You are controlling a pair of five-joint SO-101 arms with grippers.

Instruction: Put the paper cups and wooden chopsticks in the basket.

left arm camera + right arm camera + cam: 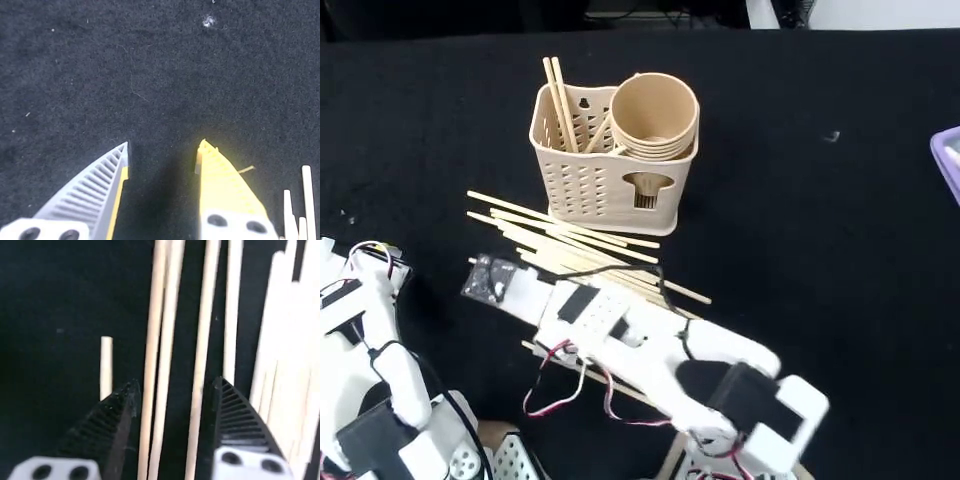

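Robot test bench in a lab

A table under black cloth takes up most of the frame. A white robot arm at lower left and a second arm at lower centre trail bare red and black wires. A basket and loose chopsticks sit at upper centre as staged props.

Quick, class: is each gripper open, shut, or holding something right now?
Left gripper: open, empty.
Right gripper: open, astride loose chopsticks, not gripping them.
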